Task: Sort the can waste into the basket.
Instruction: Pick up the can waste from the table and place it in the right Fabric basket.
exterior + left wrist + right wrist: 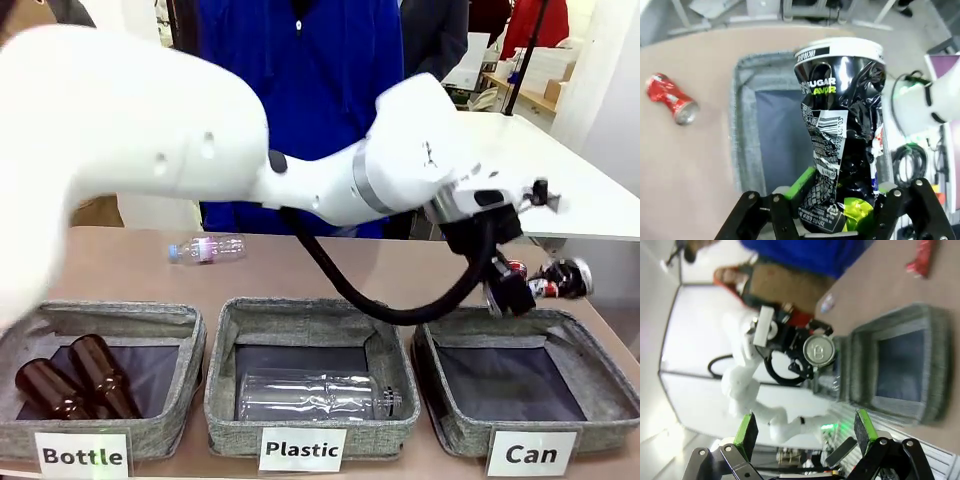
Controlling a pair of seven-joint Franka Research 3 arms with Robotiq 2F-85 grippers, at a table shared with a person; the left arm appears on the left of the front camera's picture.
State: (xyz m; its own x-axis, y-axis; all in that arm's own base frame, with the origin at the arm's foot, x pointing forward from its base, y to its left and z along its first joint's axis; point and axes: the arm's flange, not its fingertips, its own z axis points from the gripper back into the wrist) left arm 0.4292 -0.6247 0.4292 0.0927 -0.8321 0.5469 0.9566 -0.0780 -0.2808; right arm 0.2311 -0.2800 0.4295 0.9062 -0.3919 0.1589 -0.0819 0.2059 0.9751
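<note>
My left gripper is shut on the black crushed can, which it holds just above the far edge of the grey "Can" basket. In the left wrist view the black can stands between the green pads, above the basket's dark lining. The red crushed can lies on the table beside that basket, and a bit of it peeks out behind the gripper. My right gripper is open and holds nothing, well away from the basket and looking at the left arm.
The "Plastic" basket holds a clear bottle. Two brown bottles lie in the "Bottle" basket. Another clear bottle lies on the table at the far left. A person in blue stands across the table.
</note>
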